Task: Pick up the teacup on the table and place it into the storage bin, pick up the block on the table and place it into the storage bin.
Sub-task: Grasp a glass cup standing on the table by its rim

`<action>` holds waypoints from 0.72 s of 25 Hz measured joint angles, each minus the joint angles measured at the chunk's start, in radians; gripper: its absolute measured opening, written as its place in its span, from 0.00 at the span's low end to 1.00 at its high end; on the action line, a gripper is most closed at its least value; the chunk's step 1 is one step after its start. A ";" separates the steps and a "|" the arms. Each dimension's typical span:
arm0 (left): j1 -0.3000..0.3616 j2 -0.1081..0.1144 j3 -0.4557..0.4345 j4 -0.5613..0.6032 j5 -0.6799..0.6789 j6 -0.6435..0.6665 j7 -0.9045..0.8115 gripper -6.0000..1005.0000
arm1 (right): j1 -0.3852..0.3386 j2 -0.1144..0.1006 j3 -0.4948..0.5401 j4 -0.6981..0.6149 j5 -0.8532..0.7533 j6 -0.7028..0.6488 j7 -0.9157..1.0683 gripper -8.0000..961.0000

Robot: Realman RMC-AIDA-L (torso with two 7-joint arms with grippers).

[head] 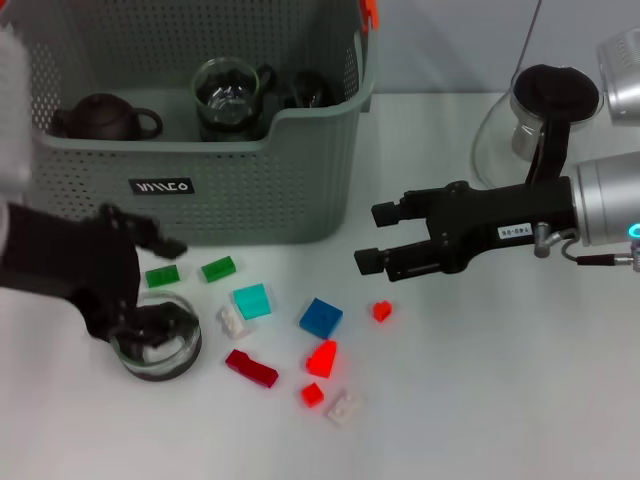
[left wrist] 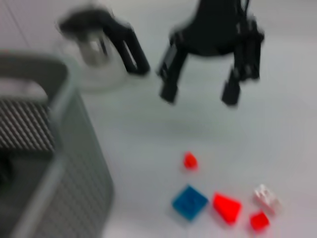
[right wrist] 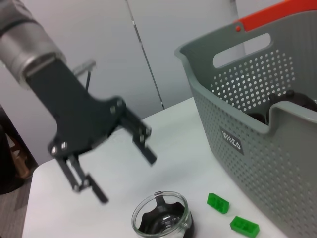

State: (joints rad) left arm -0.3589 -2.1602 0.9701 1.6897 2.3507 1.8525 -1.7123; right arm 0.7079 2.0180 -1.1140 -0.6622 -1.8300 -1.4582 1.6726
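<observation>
A glass teacup [head: 156, 348] with a dark insert stands on the white table, in front of the storage bin [head: 262, 190]. It also shows in the right wrist view [right wrist: 161, 221]. My left gripper [head: 150, 295] hangs open right over the teacup, fingers spread and not closed on it; the right wrist view shows the left gripper [right wrist: 126, 178] too. Several blocks lie near it: green [head: 218, 268], teal [head: 252, 300], blue [head: 320, 317], red [head: 322, 358]. My right gripper [head: 370, 238] is open and empty, above the table right of the bin.
The bin [right wrist: 277, 163] holds a dark teapot [head: 100, 118] and a glass cup [head: 228, 97]. A glass pitcher with a black lid [head: 535, 115] stands at the back right. More small red and white blocks [head: 343, 407] lie toward the front.
</observation>
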 joint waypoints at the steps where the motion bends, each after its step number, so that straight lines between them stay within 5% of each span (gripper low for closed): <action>1: 0.000 -0.001 0.023 -0.009 0.025 -0.006 -0.007 0.76 | 0.001 0.001 0.000 0.000 0.000 0.003 0.000 0.89; 18: 0.001 -0.011 0.152 -0.165 0.205 -0.092 -0.014 0.76 | 0.019 0.013 -0.009 0.003 0.000 0.019 0.004 0.89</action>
State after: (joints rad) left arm -0.3575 -2.1714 1.1219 1.5249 2.5554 1.7602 -1.7263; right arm 0.7272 2.0310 -1.1229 -0.6595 -1.8300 -1.4390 1.6767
